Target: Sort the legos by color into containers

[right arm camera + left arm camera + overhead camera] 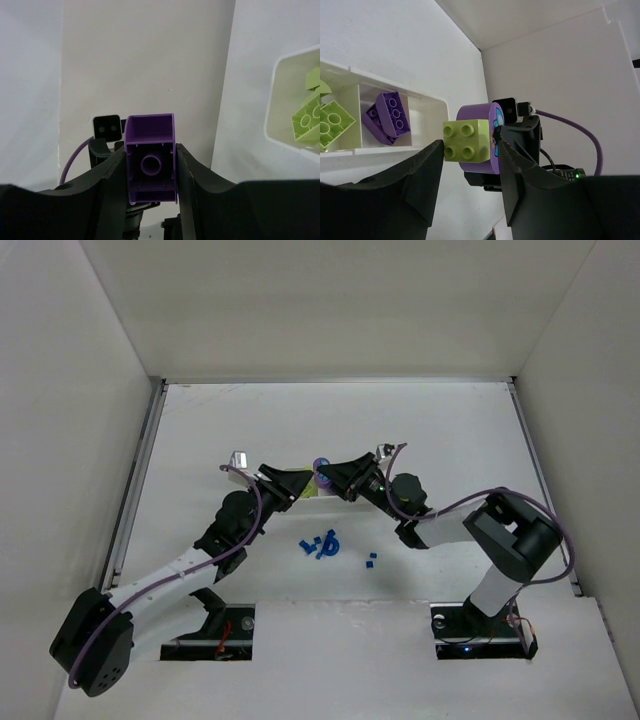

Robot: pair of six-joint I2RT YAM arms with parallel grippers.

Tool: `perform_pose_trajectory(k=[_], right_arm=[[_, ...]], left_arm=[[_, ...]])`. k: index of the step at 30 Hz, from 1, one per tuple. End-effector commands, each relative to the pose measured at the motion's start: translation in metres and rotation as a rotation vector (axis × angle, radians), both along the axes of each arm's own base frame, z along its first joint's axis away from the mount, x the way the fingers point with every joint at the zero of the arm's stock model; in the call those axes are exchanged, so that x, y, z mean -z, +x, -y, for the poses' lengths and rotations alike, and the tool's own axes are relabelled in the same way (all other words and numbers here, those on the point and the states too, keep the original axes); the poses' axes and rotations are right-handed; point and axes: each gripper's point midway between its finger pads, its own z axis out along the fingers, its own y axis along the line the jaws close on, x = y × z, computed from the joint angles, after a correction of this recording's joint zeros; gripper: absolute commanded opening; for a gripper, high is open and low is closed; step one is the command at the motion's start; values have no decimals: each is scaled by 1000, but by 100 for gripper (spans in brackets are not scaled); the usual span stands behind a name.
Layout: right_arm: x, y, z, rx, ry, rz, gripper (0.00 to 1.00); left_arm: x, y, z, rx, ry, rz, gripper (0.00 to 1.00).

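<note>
Right pincer [150,150] gripping purple brick [150,167]; left pincer [471,150] flanking studded lime brick [466,140] (grip unclear)

No readable text, no labels, no brand marks, no numbers, no signs in any view

purple brick [150,150]: hard moulded plastic, smooth, slight sheen. yellow-green brick [465,141]: same kind of plastic, satin, soft highlights on the studs. tray [427,102]: white plastic, thin walls, smooth, semi-gloss. blue bricks [322,545]: plastic, finish too small to tell. left gripper fingers [420,175] and right gripper fingers [110,175]: black plastic, matt, faintly grainy. cable [596,155]: purple sheath, smooth, rubbery look. table [450,440]: white, matt, smooth. walls [300,300]: white, matt, flat panels.
</note>
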Motion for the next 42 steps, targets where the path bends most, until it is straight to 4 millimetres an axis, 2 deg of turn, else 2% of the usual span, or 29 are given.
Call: perform_pose_trajectory(k=[1, 5, 8, 15, 23, 33, 36, 42], right_arm=[[-30, -7, 0, -40, 140, 43, 31], [-32, -7, -1, -50, 177, 33, 31], [-35, -9, -3, -67, 191, 32, 31], [-38, -11, -3, -86, 226, 28, 31], [-42, -13, -4, -100, 244, 31, 31], [-42, -17, 2, -101, 262, 30, 31], [-44, -17, 0, -108, 264, 33, 31], [-41, -17, 0, -103, 258, 30, 31]], left_arm=[[-26, 3, -3, -19, -80, 80, 41], [-27, 4, -4, -23, -86, 86, 34], [-26, 5, -3, -23, -88, 86, 34], [-25, 7, -1, -26, -99, 87, 43], [-20, 10, 1, -29, -87, 78, 41], [-16, 12, 2, -30, -86, 70, 44], [-18, 13, 4, -26, -85, 74, 40], [-24, 12, 8, -12, -81, 88, 18]])
